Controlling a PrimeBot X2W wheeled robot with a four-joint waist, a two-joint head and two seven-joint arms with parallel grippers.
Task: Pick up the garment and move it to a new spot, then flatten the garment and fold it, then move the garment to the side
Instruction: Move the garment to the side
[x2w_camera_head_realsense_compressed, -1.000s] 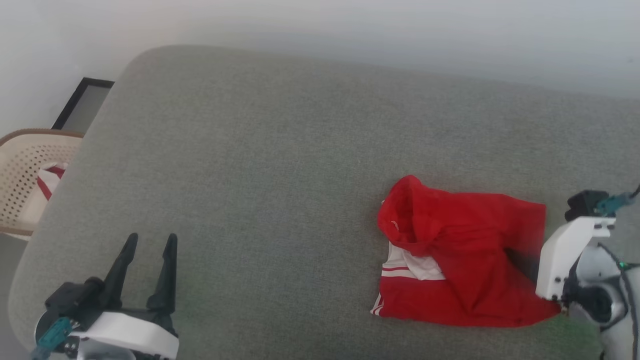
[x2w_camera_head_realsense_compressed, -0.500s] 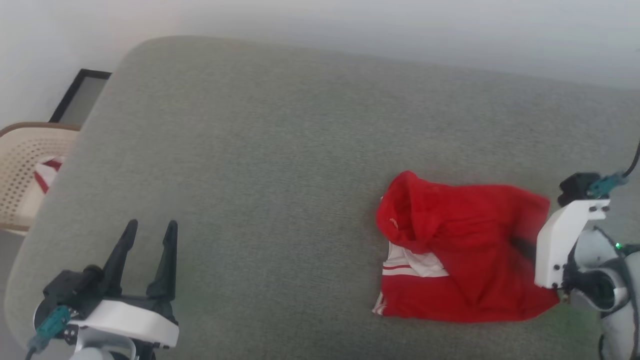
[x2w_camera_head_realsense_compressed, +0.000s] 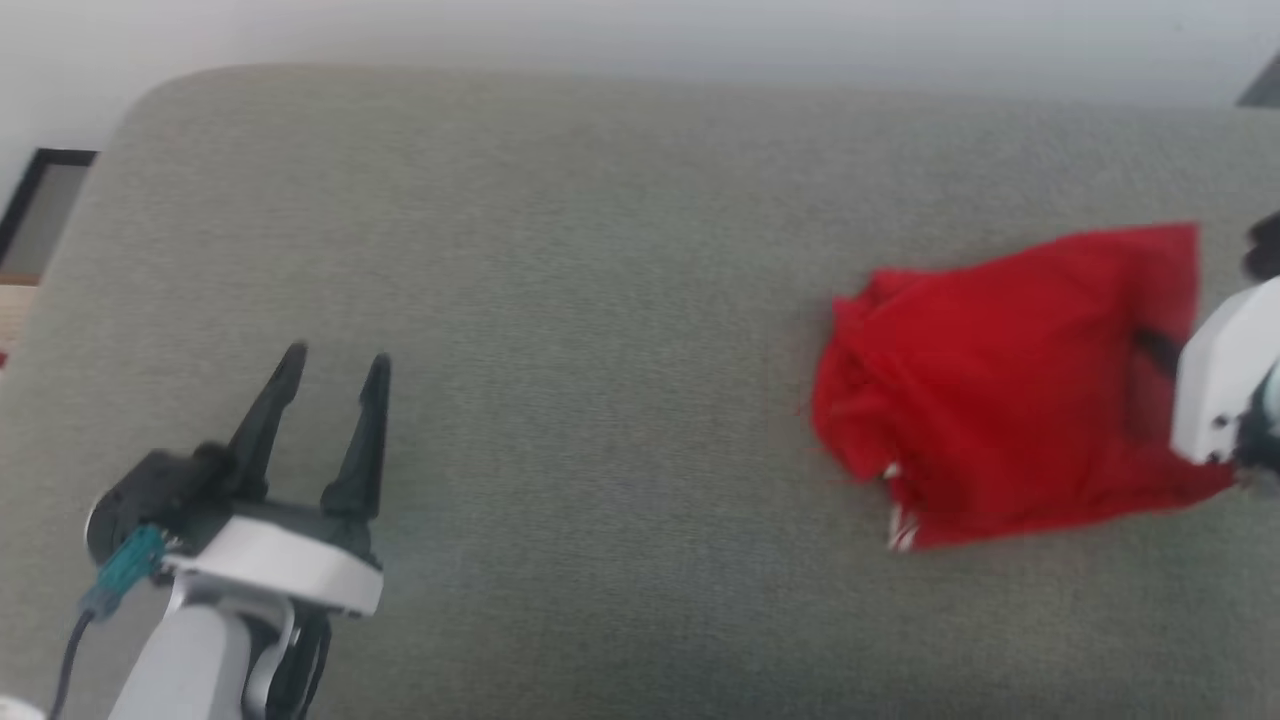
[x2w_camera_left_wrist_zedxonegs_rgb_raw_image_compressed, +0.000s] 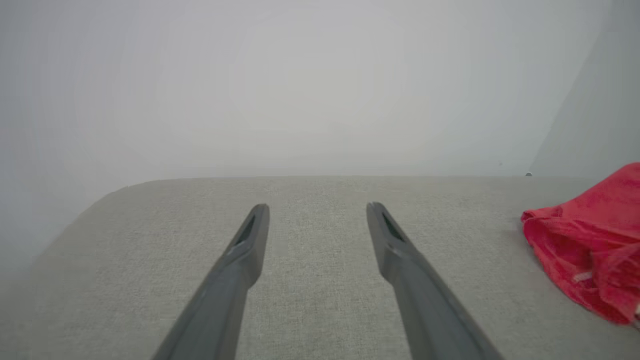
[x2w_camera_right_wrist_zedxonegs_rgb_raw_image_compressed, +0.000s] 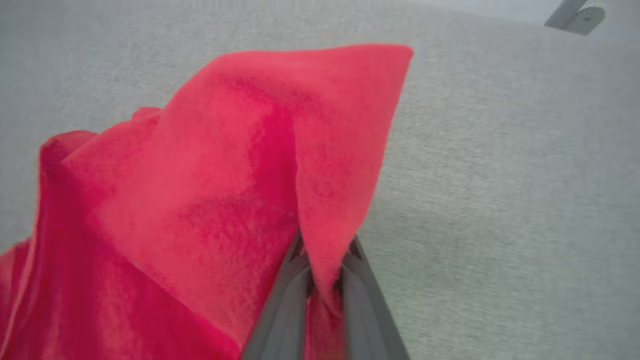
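— What are you seeing over on the far left?

— A dark picture frame (x2w_camera_head_realsense_compressed: 30, 185) is showing by the pale wall, just past the rounded corner of the big grey cushion (x2w_camera_head_realsense_compressed: 600, 250).

— And the arm on that side?

— The left gripper (x2w_camera_head_realsense_compressed: 337, 357) is hanging over the near left part of the cushion. Its two dark fingers are standing well spread and pointing towards the wall, with nothing between them. From its own wrist camera, the left gripper (x2w_camera_left_wrist_zedxonegs_rgb_raw_image_compressed: 317, 207) is framing plain grey fabric.

— What is lying in the middle?

— Bare cushion, then the red starts.

— So where is the garment sitting?

— The garment (x2w_camera_head_realsense_compressed: 1000, 400) is bunching up on the right part of the cushion, well apart from the left arm. It is looking blurred from above, with a bit of white stripe trim (x2w_camera_head_realsense_compressed: 902, 525) peeking out at its near edge. In the left wrist view the garment (x2w_camera_left_wrist_zedxonegs_rgb_raw_image_compressed: 590, 245) is showing at the right edge.

— And the right arm?

— The right gripper (x2w_camera_right_wrist_zedxonegs_rgb_raw_image_compressed: 325, 257) is reaching in from the right, its fingers pressing together on a fold at the garment's right side. In that close view the garment (x2w_camera_right_wrist_zedxonegs_rgb_raw_image_compressed: 225, 165) is rising in a red peak above the fingertips. Whether the rest is resting on the cushion, I cannot tell
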